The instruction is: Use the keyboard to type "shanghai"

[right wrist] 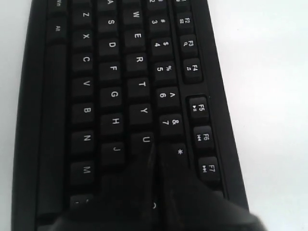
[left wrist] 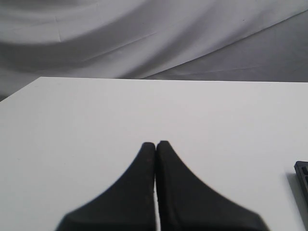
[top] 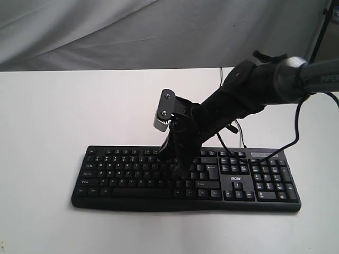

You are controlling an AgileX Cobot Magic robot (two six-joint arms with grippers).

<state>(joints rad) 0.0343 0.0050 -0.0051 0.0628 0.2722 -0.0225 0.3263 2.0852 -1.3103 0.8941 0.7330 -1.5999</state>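
The black keyboard (top: pixel 127 172) lies on the white worktop (top: pixel 58 116), toward 6 o'clock in the exterior view. The right arm (top: pixel 249 87) reaches in from 2 o'clock. The right fingers (right wrist: pixel 159 156), clenched together on nothing, point down at the keys beside U and J. The left fingers (left wrist: pixel 159 147), also clenched and empty, hover over the worktop.
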